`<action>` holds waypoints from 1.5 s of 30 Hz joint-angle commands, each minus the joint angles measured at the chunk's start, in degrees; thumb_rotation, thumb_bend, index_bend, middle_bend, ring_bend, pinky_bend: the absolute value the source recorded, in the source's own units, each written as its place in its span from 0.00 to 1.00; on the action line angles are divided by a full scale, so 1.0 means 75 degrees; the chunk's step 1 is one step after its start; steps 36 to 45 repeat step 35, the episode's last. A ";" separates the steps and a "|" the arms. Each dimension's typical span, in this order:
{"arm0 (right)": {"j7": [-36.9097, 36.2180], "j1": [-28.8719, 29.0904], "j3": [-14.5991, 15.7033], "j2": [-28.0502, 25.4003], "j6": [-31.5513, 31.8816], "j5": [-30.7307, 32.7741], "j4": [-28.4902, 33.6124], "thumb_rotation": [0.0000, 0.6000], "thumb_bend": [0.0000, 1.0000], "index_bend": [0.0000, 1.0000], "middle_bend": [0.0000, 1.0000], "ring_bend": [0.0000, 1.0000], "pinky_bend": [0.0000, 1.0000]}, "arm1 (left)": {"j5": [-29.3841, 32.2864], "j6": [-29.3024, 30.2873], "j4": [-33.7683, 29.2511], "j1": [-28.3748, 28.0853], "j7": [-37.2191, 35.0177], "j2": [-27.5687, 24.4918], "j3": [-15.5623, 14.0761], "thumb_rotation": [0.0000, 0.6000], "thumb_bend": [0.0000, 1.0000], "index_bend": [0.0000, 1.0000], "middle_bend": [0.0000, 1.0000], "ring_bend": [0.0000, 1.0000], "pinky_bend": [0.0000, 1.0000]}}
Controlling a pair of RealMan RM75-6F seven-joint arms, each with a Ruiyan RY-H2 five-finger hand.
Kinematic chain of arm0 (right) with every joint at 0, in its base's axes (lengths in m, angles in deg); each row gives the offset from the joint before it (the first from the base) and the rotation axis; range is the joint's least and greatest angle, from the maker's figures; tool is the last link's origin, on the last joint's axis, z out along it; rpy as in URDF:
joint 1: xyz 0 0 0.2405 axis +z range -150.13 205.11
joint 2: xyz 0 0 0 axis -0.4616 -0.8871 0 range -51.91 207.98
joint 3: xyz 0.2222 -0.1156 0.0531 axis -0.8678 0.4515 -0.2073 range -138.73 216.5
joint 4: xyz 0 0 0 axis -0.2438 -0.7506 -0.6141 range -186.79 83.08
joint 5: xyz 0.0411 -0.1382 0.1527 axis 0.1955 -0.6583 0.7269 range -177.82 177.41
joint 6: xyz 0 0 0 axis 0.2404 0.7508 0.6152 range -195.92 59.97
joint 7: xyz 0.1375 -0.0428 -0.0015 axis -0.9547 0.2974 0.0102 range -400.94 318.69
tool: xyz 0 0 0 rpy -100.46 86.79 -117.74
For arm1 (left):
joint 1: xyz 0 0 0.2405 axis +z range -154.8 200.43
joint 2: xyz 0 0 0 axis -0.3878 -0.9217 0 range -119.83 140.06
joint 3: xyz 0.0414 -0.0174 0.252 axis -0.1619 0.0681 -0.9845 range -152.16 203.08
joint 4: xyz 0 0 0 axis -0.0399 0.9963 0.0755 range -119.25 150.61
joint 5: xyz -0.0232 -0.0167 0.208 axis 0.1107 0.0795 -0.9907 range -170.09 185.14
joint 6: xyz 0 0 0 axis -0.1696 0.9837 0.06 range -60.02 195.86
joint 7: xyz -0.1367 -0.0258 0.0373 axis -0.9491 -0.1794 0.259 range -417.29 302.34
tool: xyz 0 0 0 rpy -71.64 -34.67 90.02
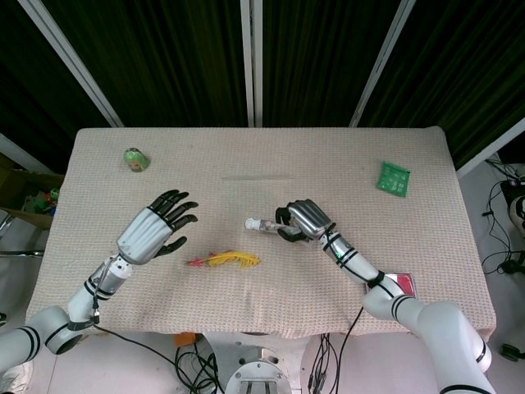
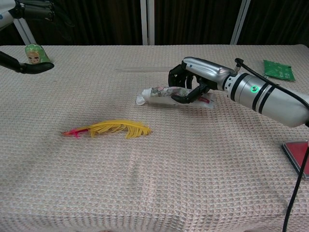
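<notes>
White tube [image 2: 166, 94] lies on the tabletop [image 2: 193, 159], right hand [image 2: 193, 82] fingers [image 2: 186, 98] curled around it; left hand [image 1: 152, 234] spread, holding nothing.

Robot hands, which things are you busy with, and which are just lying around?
Busy with:
- tube, lying on the cloth, gripped by the right hand
- left hand, open, holding nothing

Just lying about:
- yellow feather
- green figurine
- green packet
- red card at the table edge
</notes>
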 commanded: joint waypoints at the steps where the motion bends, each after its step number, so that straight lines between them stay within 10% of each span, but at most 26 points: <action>1: 0.0107 0.0062 -0.0063 0.0059 -0.0278 0.0145 -0.0094 1.00 0.35 0.51 0.46 0.27 0.34 | 0.0067 0.0020 0.0029 0.0075 0.0099 -0.0028 0.0028 1.00 0.26 0.37 0.22 0.14 0.18; 7: 0.0504 -0.0053 -0.0111 -0.0372 -0.0433 0.0309 0.0395 1.00 0.33 0.17 0.24 0.12 0.22 | 0.0238 0.0054 0.0104 0.0220 0.0134 -0.0088 0.0081 1.00 0.26 0.37 0.22 0.14 0.18; 13: 0.1767 -0.0753 -0.0178 -0.1648 0.0374 0.0507 0.1803 1.00 0.33 0.14 0.23 0.12 0.21 | 0.0678 -0.0093 0.0027 0.0513 0.0329 -0.0429 0.0095 1.00 0.25 0.37 0.22 0.14 0.18; 20: 0.4200 -0.2275 -0.0072 -0.4422 0.1152 0.1628 0.5350 1.00 0.33 0.14 0.26 0.13 0.23 | 0.1918 -0.0628 -0.1025 0.1109 0.0031 -0.1392 0.0116 1.00 0.25 0.37 0.23 0.14 0.18; 26: 0.4472 -0.3679 0.0351 -0.5888 0.2478 0.1761 0.6989 1.00 0.33 0.14 0.24 0.13 0.23 | 0.2467 -0.0261 -0.1411 0.1771 -0.0078 -0.1794 0.0157 1.00 0.25 0.36 0.23 0.14 0.18; 35: 0.3801 -0.5241 0.0854 -0.6269 0.4196 0.0964 0.7239 1.00 0.36 0.14 0.21 0.11 0.23 | 0.2380 0.0652 -0.2201 0.2777 0.0513 -0.2050 -0.0163 1.00 0.25 0.34 0.23 0.14 0.18; 45: 0.3801 -0.5241 0.0854 -0.6269 0.4196 0.0964 0.7239 1.00 0.36 0.14 0.21 0.11 0.23 | 0.2380 0.0652 -0.2201 0.2777 0.0513 -0.2050 -0.0163 1.00 0.25 0.34 0.23 0.14 0.18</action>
